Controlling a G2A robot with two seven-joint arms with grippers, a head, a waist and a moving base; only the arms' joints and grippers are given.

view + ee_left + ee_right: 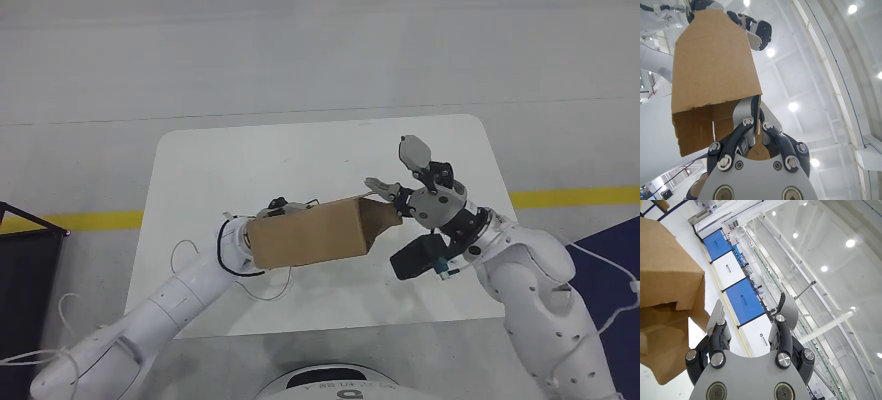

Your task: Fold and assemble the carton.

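right now the work looks to be mid-assembly: the carton point(310, 240) is already opened into a tube and its ends are not yet closed. the left tool point(758, 121) is clamped narrow on a wall of the carton at the end nearer the counter's point(300, 160) left edge, where the mouth is open and its edge ragged. the right tool point(398, 170) is spread wide with nothing in it, just beside the opposite end, where an end flap point(378, 222) juts out toward it. the carton sits over the middle of the counter, seemingly held off the surface, though i cannot tell that for sure. its long axis runs roughly parallel to the near and far edges, the flapped end angled slightly toward the far right corner. the next move probably calls for the right tool to meet that flap and press it inward across the opening while the left grip stays firm, since thin card twists easily.
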